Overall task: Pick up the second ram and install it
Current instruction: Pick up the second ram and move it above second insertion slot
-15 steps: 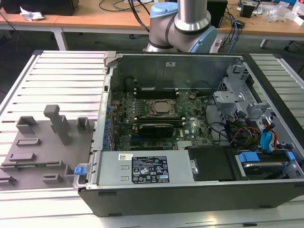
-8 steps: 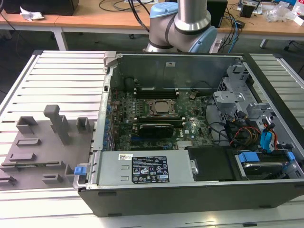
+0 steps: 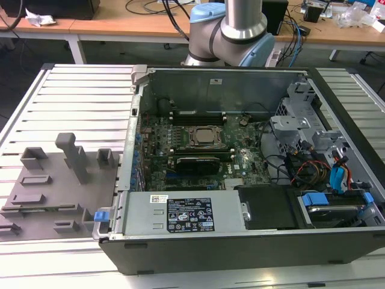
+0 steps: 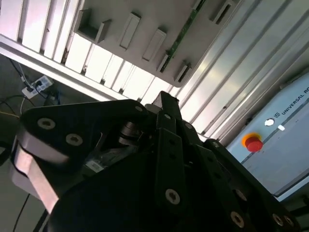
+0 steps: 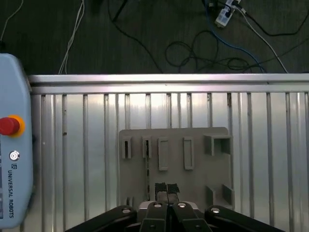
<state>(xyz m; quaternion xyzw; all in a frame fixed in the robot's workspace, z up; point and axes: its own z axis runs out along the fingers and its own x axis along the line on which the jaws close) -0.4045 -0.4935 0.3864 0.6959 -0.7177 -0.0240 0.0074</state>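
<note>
Gripper (image 5: 166, 189), one: fingertips apparently together, holding nothing, poised above the grey tray (image 5: 198, 166), one, which lay to the exterior view's left of the open computer case (image 3: 240, 247), one. Second ram (image 5: 147, 164), one: sat in a tray slot, apart from the gripper; a clean pick would have wanted pads square across its flat faces at mid-length, then a straight lift.

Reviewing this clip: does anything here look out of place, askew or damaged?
Nothing stands out. In the first wrist view the second ram stands on edge, in line with its slot in the grey tray. The gripper hangs above the tray, holding nothing.
</note>
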